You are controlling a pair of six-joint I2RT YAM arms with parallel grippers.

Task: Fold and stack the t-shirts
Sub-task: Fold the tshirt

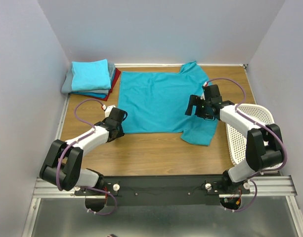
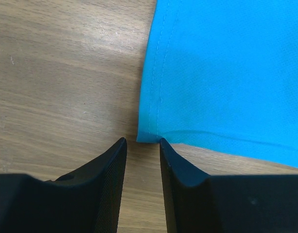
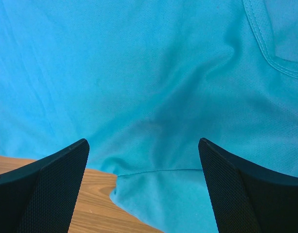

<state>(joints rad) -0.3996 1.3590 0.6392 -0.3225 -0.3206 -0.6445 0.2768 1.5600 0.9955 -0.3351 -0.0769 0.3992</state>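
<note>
A teal-blue t-shirt [image 1: 153, 101] lies spread flat on the wooden table, one sleeve at the back and one at the front right. My left gripper [image 1: 117, 123] sits low at the shirt's front left corner. In the left wrist view its jaws [image 2: 141, 141] stand a narrow gap apart with the hem corner [image 2: 148, 137] just between the tips. My right gripper [image 1: 193, 105] hovers wide open over the shirt's right side, above the armpit seam [image 3: 153, 171]. A folded stack of t-shirts [image 1: 91, 78], light turquoise on top with grey and dark red below, lies at the back left.
A white perforated basket [image 1: 250, 133] stands at the right edge of the table, next to my right arm. Grey walls close in the left, back and right sides. Bare wood [image 1: 156, 153] shows between the shirt and the arm bases.
</note>
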